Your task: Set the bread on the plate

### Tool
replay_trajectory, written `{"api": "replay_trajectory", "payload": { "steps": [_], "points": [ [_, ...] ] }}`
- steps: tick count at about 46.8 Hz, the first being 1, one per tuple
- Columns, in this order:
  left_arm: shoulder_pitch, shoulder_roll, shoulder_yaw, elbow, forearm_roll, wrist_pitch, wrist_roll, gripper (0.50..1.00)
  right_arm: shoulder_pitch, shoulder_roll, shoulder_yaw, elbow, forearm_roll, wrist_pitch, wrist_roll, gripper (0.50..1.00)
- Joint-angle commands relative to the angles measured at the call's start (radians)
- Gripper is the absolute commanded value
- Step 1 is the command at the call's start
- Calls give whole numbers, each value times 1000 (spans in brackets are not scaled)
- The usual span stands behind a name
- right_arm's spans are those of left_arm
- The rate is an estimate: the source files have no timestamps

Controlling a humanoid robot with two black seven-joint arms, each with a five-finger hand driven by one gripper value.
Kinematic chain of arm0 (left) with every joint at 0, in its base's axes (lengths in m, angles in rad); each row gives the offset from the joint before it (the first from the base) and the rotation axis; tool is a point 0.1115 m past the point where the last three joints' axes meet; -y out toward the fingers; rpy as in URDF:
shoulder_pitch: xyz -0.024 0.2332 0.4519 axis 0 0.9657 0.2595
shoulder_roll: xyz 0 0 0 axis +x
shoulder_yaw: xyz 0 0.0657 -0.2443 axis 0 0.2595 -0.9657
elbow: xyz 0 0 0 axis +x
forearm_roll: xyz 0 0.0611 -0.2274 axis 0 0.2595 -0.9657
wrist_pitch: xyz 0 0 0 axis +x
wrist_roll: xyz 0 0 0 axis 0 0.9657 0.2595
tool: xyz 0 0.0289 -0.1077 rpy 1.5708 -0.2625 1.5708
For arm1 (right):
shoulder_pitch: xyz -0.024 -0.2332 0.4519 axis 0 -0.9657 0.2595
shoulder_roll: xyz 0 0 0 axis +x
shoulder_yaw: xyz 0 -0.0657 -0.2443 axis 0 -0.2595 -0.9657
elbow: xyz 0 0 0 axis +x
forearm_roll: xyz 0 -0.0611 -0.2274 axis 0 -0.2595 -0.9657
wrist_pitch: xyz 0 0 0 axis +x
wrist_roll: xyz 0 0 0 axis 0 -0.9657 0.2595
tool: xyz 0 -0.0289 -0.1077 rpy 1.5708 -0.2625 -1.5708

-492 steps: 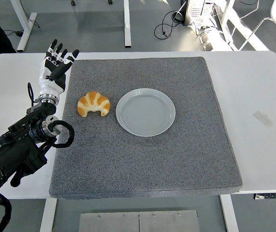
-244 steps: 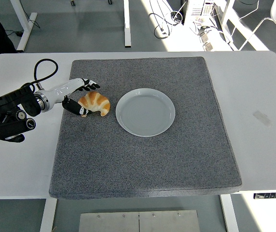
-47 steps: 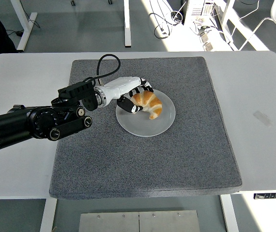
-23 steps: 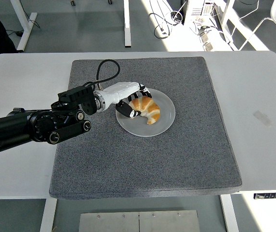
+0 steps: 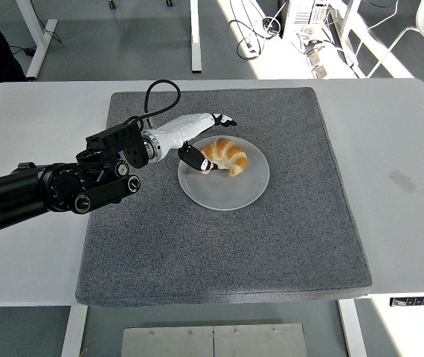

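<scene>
While the bread (image 5: 225, 156) lies on the plate (image 5: 227, 195), just above centre, the left hand (image 5: 197, 134) is seen beside it, fingers (image 5: 223, 120) spread above the bread, thumb at its left end. Both are carried on a grey mat (image 5: 219, 245) on the desk (image 5: 398, 134).

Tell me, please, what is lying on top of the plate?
A croissant lies on the plate's far part. The left robot hand is open beside it, thumb by its left end. The plate surface under the bread is covered.
</scene>
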Motion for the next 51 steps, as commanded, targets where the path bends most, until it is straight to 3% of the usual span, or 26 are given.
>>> {"api": "replay_trajectory", "payload": {
  "steps": [1, 19, 28, 34, 45, 51],
  "points": [
    [0, 0, 0, -3, 0, -1, -2, 928, 0, 0, 0, 0, 0, 0, 0, 1000],
    [1, 12, -112, -4, -115, -6, -26, 928, 0, 0, 0, 0, 0, 0, 0, 1000],
    [9, 29, -175, -4, -245, -1, -100, 927, 0, 0, 0, 0, 0, 0, 0, 1000],
    [17, 60, -216, -3, -403, 6, -182, 927, 0, 0, 0, 0, 0, 0, 0, 1000],
    [44, 68, -245, 2, -589, 125, -273, 925, 0, 0, 0, 0, 0, 0, 0, 1000],
    [86, 68, -310, 8, -676, 134, -316, 922, 0, 0, 0, 0, 0, 0, 0, 1000]
  ]
}}
